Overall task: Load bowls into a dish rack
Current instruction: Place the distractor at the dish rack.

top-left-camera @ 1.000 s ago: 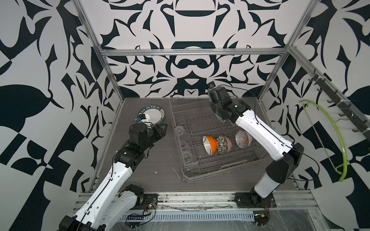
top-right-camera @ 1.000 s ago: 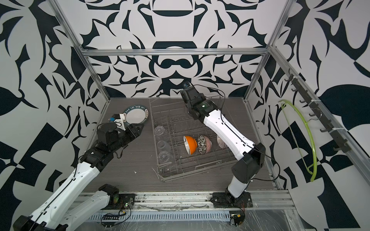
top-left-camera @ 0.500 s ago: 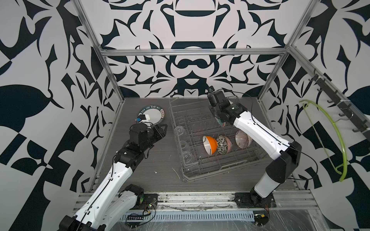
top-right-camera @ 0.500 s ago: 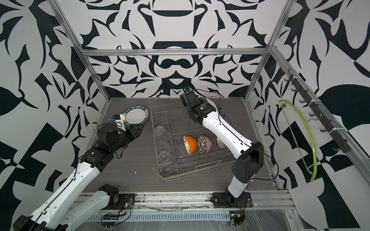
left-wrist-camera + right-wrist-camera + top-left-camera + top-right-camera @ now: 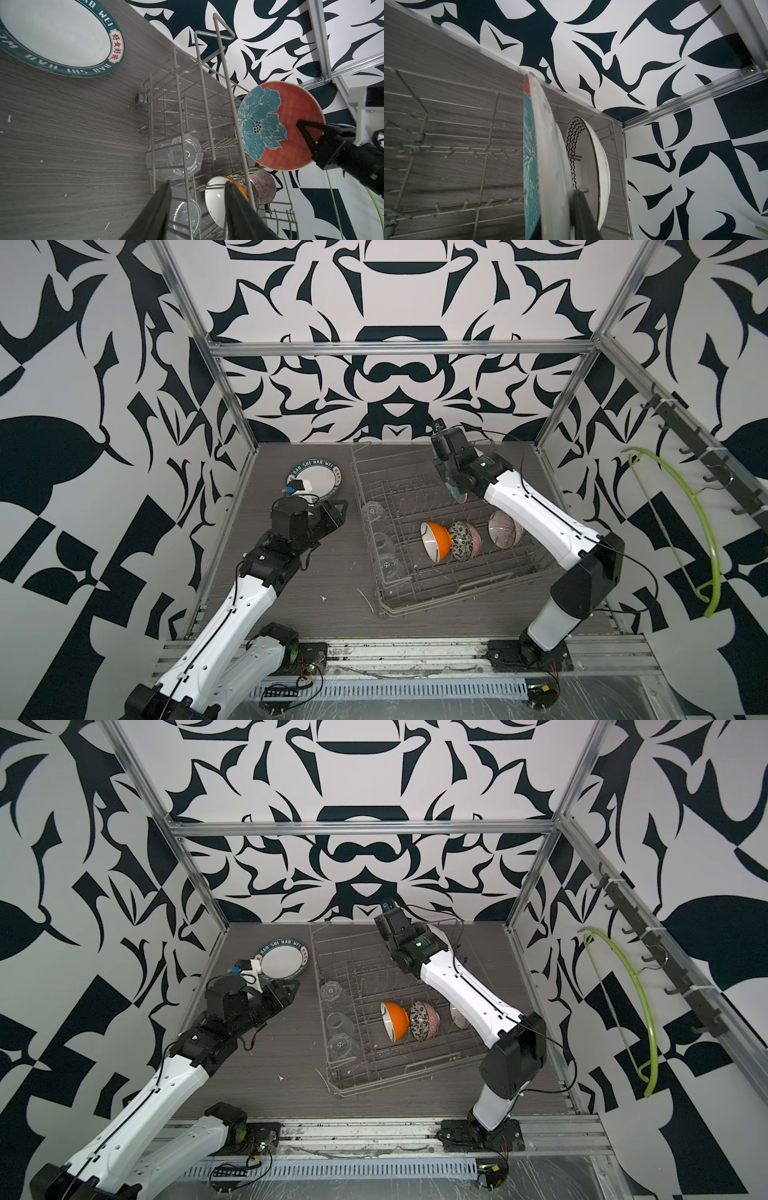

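In both top views the dish rack (image 5: 415,601) sits right of centre on the grey table (image 5: 332,580). At mid-frame inside it, three bowls stand on edge in a row among the tines: the orange bowl (image 5: 437,542), the floral bowl (image 5: 464,540) just beside it, then the striped bowl (image 5: 503,529). Clear glasses (image 5: 384,541) line the rack's left side. Left of the rack, the left gripper (image 5: 336,512) hovers with its jaws apart, holding nothing. Farther back, the right gripper (image 5: 305,133) is clamped on the rim of a flower plate (image 5: 270,124), held upright over the rack's far end beside a zigzag plate (image 5: 583,158). A teal-rimmed plate (image 5: 316,481) lies flat at upper left.
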